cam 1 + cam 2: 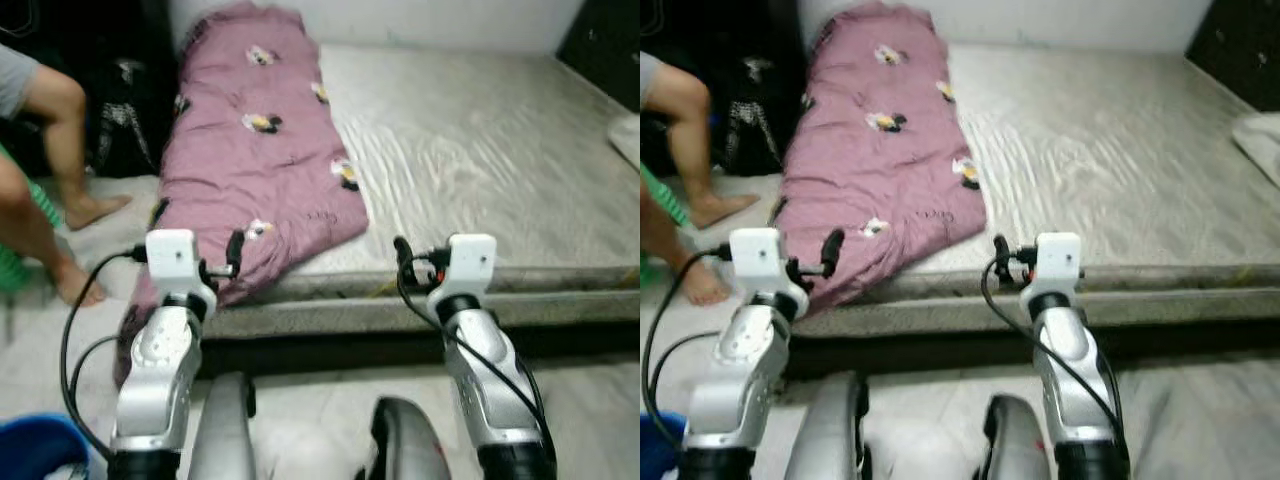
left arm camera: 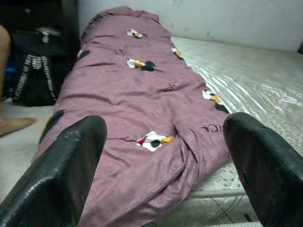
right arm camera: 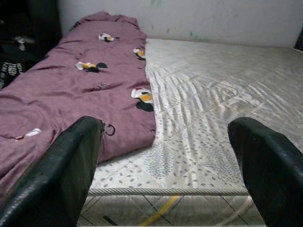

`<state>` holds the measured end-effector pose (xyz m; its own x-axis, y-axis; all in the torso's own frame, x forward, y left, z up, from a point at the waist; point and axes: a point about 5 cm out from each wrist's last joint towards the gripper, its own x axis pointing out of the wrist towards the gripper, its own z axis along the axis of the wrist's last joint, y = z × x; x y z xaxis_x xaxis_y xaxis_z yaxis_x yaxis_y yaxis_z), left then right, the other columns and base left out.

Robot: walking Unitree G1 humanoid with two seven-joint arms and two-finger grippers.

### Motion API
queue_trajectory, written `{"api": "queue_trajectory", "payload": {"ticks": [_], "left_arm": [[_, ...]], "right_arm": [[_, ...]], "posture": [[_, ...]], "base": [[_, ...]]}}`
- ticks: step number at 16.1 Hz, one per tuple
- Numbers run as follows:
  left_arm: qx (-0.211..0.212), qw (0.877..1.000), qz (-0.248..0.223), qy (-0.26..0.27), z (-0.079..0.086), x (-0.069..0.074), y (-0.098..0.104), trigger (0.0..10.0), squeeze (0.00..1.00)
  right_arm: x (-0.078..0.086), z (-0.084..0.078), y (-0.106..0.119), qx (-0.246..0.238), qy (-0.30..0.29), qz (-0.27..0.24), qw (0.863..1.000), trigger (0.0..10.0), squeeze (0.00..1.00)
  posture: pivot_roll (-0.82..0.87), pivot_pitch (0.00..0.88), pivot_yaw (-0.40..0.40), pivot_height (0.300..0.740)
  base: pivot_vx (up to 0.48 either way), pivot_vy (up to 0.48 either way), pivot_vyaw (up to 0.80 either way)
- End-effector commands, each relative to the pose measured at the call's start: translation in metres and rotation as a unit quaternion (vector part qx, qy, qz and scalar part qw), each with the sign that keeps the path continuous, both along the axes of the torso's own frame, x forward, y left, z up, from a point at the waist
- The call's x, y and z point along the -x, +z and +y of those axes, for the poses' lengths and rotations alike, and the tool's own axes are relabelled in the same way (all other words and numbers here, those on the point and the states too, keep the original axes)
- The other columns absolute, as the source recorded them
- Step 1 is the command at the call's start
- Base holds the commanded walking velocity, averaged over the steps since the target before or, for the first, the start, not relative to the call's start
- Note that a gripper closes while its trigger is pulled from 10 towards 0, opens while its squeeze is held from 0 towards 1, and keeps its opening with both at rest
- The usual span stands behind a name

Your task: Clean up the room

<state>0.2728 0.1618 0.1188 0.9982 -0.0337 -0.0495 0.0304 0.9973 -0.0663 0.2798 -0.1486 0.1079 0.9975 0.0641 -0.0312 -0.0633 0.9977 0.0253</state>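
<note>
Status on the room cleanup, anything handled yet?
Done: nothing visibly. In hand: nothing; left tool and right tool are both open, raised before the mattress. Left: the purple blanket lies crumpled along the mattress's left side, drooping over its edge.

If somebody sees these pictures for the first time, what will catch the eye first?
The mauve quilt with small cartoon prints stands out first; it lies along the left side of the pale bare mattress, its near end hanging over the edge. Next come the left gripper and right gripper, both open, raised before the mattress.
</note>
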Motion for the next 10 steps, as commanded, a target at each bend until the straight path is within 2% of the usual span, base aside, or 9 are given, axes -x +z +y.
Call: {"api": "queue_trajectory", "payload": {"ticks": [1,2,8,10], "left_arm": [[0.001,1.0,-0.006,-0.006,-0.0004,-0.0013,0.0038,10.0,0.0],[0.002,1.0,-0.005,-0.007,-0.0005,-0.001,0.0035,10.0,0.0],[0.004,1.0,0.0,-0.011,-0.0011,-0.0005,0.0013,10.0,0.0],[0.005,1.0,0.002,-0.012,-0.0017,-0.0006,-0.0002,10.0,0.0]], "right_arm": [[-0.0014,0.0011,0.0033,0.002,0.003,-0.006,1.0,10.0,0.0],[-0.0012,0.0014,0.0033,0.002,0.005,-0.006,1.0,10.0,0.0],[-0.0022,0.0047,0.0051,0.004,0.022,-0.012,1.0,10.0,0.0],[-0.0021,0.0043,0.0048,0.007,0.024,-0.012,1.0,10.0,0.0]], "posture": [[-0.01,0.039,-0.078,0.621],[-0.01,0.039,-0.078,0.621],[-0.02,0.053,-0.081,0.621],[-0.02,0.055,-0.084,0.621]], "base": [[0.0,0.0,0.0],[0.0,0.0,0.0],[0.264,0.0,0.0],[0.268,0.0,0.45]]}}
